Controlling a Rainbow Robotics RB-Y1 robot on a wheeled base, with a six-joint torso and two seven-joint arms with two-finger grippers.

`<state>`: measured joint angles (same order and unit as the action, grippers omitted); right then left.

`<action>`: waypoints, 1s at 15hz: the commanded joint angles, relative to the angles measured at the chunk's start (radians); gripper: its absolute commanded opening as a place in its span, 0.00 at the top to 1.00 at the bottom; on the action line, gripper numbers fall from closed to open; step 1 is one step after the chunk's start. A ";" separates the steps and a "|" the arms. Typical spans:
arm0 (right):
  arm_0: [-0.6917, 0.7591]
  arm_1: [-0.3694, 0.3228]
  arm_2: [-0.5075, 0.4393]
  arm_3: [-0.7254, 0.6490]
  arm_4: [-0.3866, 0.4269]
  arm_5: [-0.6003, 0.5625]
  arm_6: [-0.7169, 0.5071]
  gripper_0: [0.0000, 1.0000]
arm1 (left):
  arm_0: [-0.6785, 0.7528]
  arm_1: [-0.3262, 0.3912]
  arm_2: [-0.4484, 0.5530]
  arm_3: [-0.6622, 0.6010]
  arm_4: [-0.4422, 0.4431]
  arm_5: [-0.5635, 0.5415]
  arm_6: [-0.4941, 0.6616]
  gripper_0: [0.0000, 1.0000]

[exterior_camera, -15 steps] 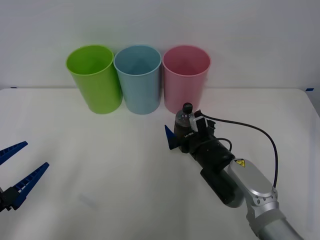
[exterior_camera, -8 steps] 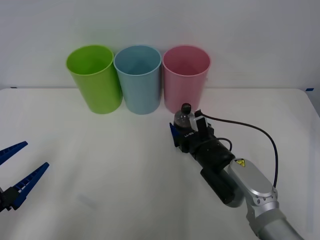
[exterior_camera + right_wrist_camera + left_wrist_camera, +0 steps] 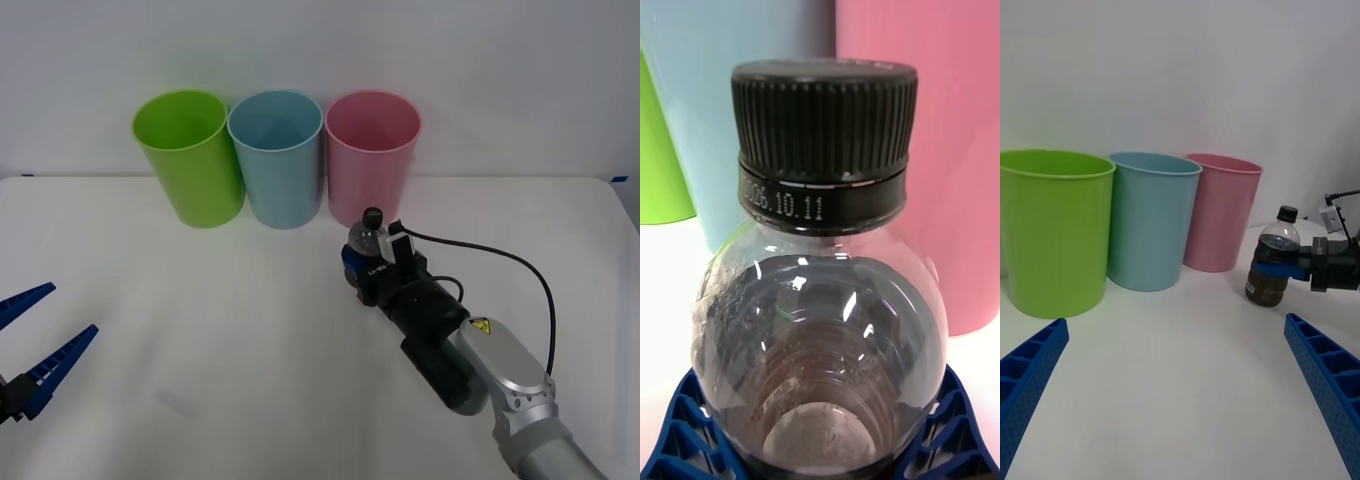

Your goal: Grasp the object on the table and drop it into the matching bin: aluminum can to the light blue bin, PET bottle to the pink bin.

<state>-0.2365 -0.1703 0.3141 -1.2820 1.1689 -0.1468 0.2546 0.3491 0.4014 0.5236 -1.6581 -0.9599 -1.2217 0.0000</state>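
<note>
Gripping 1 PET bottle (image 3: 364, 243) w/ right hand (image 3: 358, 268), left hand (image 3: 33, 335) spread open, 3 bins: green (image 3: 188, 157), light blue bin (image 3: 276, 158), pink bin (image 3: 371, 158)

Even, bright light is cast from above; small glints are seen on the PET bottle (image 3: 820, 330); shadows are faint.

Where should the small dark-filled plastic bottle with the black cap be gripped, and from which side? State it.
Grip the small dark-filled plastic bottle across its round body, just below the shoulder, coming in level from the side facing away from the tall pink plastic bin. It stands upright and its body is wider than the black cap. The right gripper already clasps it there; the left gripper waits open.
</note>
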 commanded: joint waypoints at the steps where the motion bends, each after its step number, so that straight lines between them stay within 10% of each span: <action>1: 0.019 -0.003 -0.003 -0.037 -0.005 -0.011 0.000 1.00 | 0.000 0.000 0.000 0.000 0.000 0.000 0.000 0.00; 15: 0.189 -0.196 0.006 -0.464 0.003 -0.096 -0.046 1.00 | 0.000 0.000 0.000 0.000 0.000 0.000 0.000 0.00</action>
<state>-0.0525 -0.3527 0.3226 -1.7270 1.1718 -0.2380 0.2148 0.3491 0.4014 0.5236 -1.6581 -0.9599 -1.2217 0.0000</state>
